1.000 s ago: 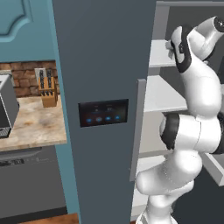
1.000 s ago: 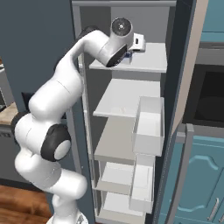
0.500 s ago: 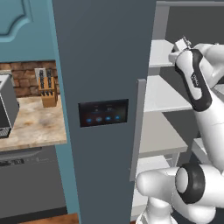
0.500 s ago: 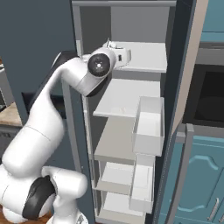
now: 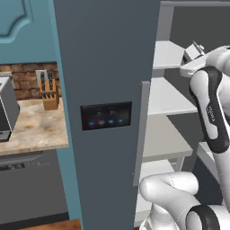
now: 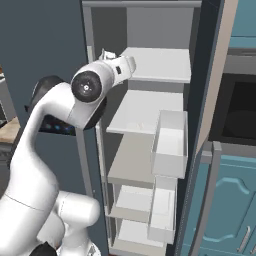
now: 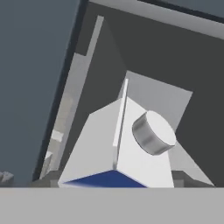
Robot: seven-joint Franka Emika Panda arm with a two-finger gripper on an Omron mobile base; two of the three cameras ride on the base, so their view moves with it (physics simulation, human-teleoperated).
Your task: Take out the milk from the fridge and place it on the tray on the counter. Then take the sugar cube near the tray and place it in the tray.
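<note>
The fridge (image 5: 108, 67) stands with its door open and its white shelves (image 6: 160, 65) bare. My gripper (image 6: 114, 62) hangs in front of the top shelf's left edge, shut on the milk (image 6: 106, 54), a small white carton. In the hand view the milk (image 7: 118, 148) sits very close, with a gabled top, a grey round cap and a blue mark at its base. From the left base camera, the milk's (image 5: 196, 48) tip pokes above the gripper (image 5: 193, 55). The counter (image 5: 31, 128) lies left of the fridge. The tray and the sugar cube are out of view.
A toaster (image 5: 6, 112) and a knife block (image 5: 48, 90) stand on the counter by the brick wall. White door bins (image 6: 170, 142) hang on the open fridge door. Teal cabinet fronts (image 6: 225, 200) and a dark oven opening (image 6: 240, 110) lie to the right.
The hand has drawn back out of the top shelf toward the fridge's front left with the milk in it. The elbow has swung down and the forearm now stands nearly upright.
</note>
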